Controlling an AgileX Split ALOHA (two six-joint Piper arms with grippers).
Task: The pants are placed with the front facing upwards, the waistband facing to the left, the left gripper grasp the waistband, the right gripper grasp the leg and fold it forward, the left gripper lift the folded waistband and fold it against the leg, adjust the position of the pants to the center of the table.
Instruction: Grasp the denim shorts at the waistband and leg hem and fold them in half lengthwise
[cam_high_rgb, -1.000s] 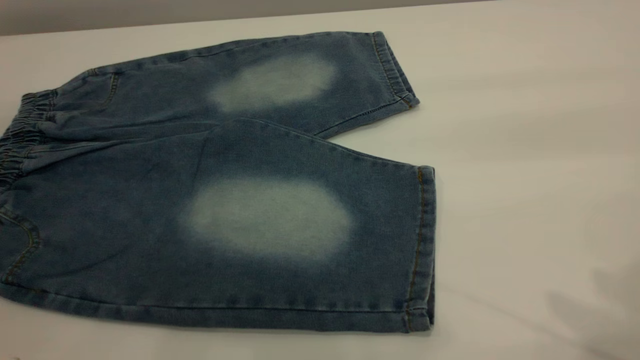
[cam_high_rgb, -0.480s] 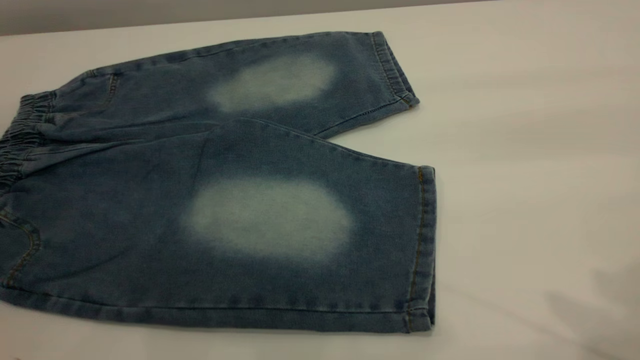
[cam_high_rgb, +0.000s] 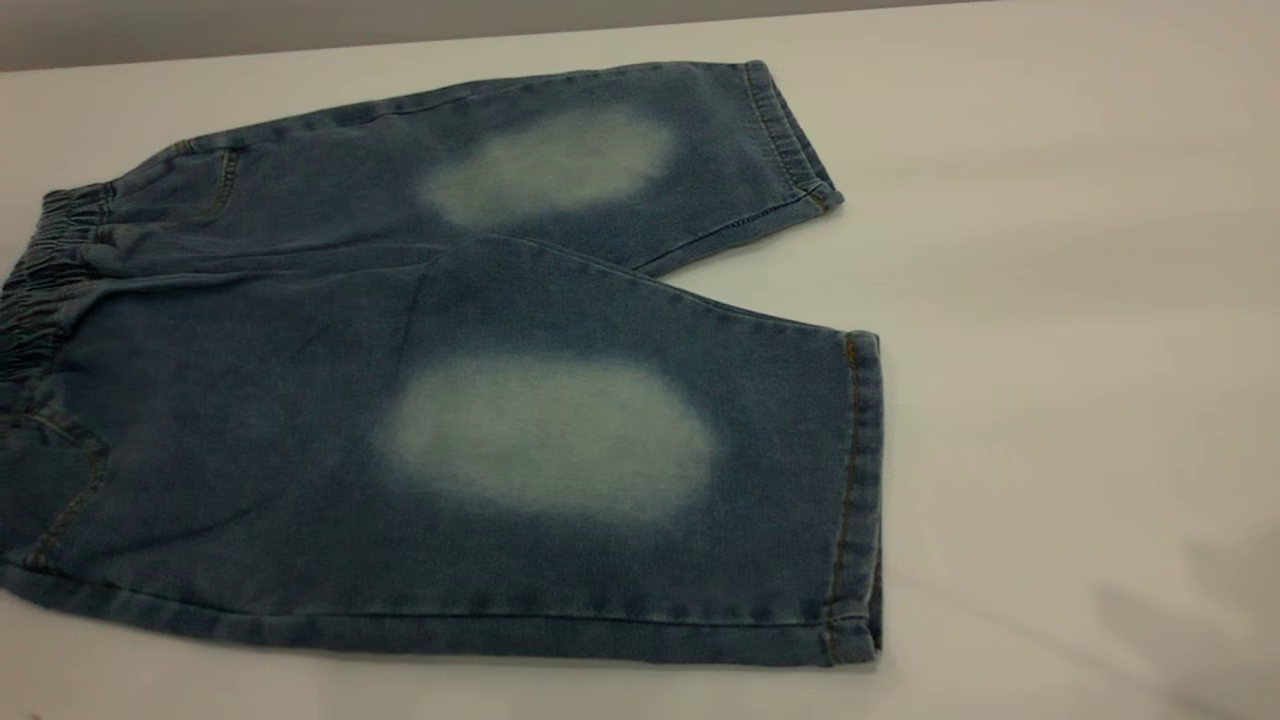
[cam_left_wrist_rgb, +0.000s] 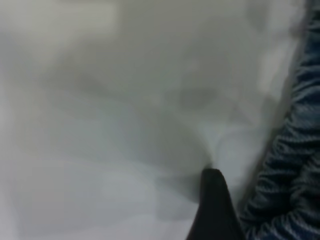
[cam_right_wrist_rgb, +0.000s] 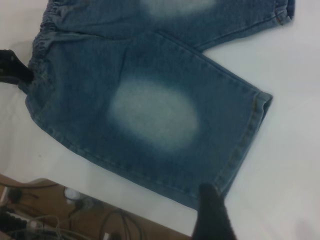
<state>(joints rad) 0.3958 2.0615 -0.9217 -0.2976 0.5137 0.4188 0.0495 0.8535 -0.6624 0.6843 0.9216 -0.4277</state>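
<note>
- A pale white desk (cam_high_rgb: 1050, 300) carries the pants (cam_high_rgb: 480, 400), spread flat, front up.
- The waistband (cam_high_rgb: 45, 270) forms the pants' left edge; the left gripper (cam_left_wrist_rgb: 215, 210) sits just beside it, grip state unclear.
- The right gripper (cam_right_wrist_rgb: 212, 212) hovers near the near leg's hem; cannot tell its opening.
- Advice: pinch both fabric layers squarely at waistband and hem before lifting.

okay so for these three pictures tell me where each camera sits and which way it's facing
Exterior view: outside the rig, angled down across the table at the pants, waistband left; no robot part shows.
Left wrist view: on the left arm, low by the waistband; one dark fingertip of the left tool shows.
Right wrist view: on the right arm, above the near leg; one dark fingertip of the right tool shows, the left tool beyond at the waistband.
All three views show the pants.
</note>
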